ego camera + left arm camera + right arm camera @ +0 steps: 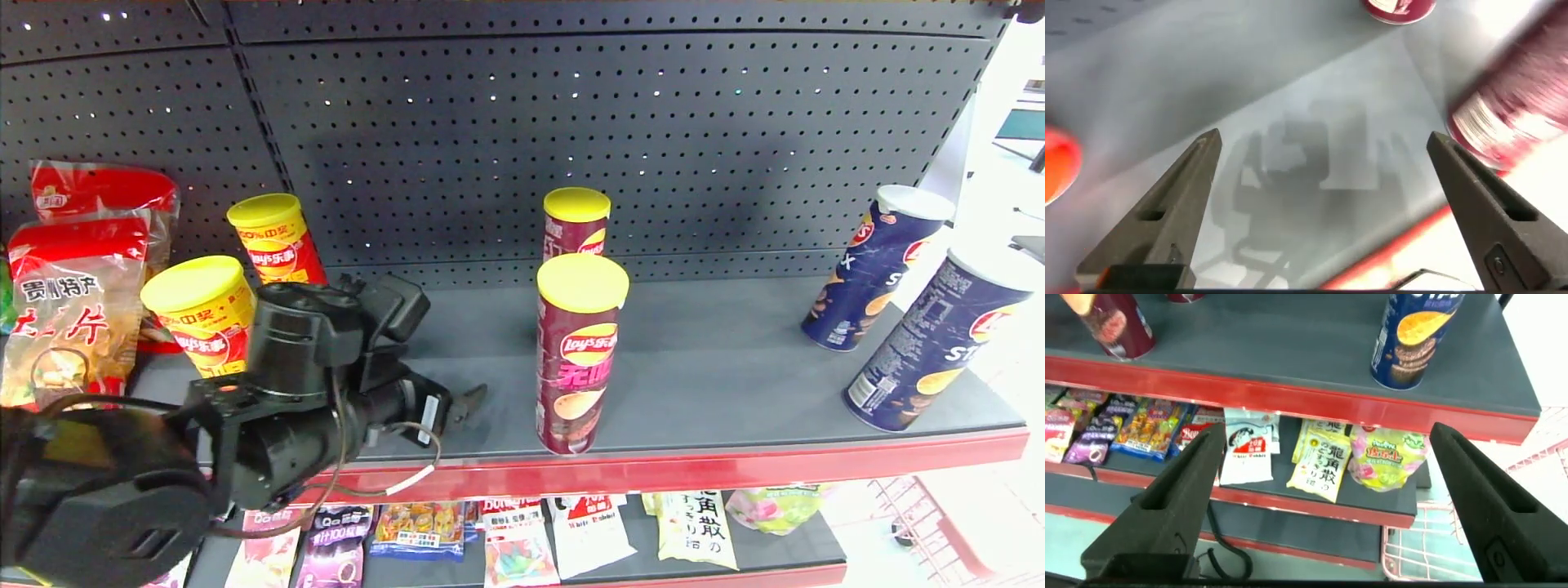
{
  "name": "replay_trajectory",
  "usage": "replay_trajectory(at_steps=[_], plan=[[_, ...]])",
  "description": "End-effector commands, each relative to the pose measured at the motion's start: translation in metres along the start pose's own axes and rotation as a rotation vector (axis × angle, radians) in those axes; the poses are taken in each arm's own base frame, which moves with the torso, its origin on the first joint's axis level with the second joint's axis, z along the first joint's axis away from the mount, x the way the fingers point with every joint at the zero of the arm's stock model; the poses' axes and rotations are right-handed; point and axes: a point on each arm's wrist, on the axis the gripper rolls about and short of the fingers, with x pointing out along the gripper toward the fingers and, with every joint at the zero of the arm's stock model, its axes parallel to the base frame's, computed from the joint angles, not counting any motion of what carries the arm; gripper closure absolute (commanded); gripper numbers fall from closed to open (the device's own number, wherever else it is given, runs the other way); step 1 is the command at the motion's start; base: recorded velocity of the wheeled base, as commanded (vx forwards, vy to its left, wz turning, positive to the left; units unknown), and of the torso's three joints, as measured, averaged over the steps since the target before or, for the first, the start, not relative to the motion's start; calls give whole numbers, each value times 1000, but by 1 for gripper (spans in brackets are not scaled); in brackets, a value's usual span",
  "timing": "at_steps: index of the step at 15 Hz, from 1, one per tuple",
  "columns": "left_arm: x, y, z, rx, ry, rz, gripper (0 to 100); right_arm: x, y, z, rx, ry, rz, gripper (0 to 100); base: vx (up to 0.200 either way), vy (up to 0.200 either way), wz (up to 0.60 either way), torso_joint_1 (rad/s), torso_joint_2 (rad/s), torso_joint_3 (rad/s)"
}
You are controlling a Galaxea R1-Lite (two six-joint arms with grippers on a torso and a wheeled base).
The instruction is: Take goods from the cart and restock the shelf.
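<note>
On the grey shelf board (718, 367) two maroon chip cans stand in a line, one at the front (575, 359) and one behind it (576, 222). My left gripper (472, 400) hovers low over the board just left of the front maroon can, open and holding nothing. In the left wrist view the open left gripper (1324, 137) frames bare board, with the front maroon can (1519, 106) off to one side. My right gripper (1327, 433) is open and empty out in front of the shelf, facing a blue can (1413, 335) and the red shelf edge (1290, 396).
Two red cans with yellow lids (200, 314) (273, 237) and red snack bags (69, 310) crowd the left end. Two blue cans (882, 269) (939, 343) lean at the right end. Snack packets (522, 543) fill the lower shelf. A red wire cart (922, 523) shows at the lower right.
</note>
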Motion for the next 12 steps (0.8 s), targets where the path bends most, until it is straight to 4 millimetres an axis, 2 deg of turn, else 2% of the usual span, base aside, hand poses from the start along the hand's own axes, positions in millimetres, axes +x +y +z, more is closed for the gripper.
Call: replay_trajectory(at_steps=[1, 2, 3, 4, 5, 6, 9, 10, 12], plan=[[-82, 12, -5, -13, -99, -2, 0, 7, 1, -5, -16, 48, 2, 0, 0, 0, 0, 0, 0, 0], [-90, 13, -7, -13, -104, -5, 0, 7, 1, -5, -22, 54, 2, 0, 0, 0, 0, 0, 0, 0], [-132, 16, -13, -8, -119, -30, 0, 12, 2, -5, -41, 88, -2, 0, 0, 0, 0, 0, 0, 0], [-141, 17, -14, -7, -119, -34, 0, 14, 2, -4, -44, 96, -10, 0, 0, 0, 0, 0, 0, 0], [-174, 22, -24, -3, -114, -40, 0, 17, 2, -3, -55, 115, -38, 0, 0, 0, 0, 0, 0, 0], [-193, 26, -32, -3, -111, -40, 0, 18, 2, -3, -65, 121, -49, 0, 0, 0, 0, 0, 0, 0], [-296, 43, -92, 17, -53, 56, 0, 19, -2, -2, -75, 150, -257, 0, 0, 0, 0, 0, 0, 0], [-313, 44, -104, 5, -33, 118, 0, 18, -3, -2, -70, 146, -290, 0, 0, 0, 0, 0, 0, 0], [-331, 40, -126, -99, -57, 362, 0, 12, -3, -11, -50, 132, -350, 0, 0, 0, 0, 0, 0, 0]])
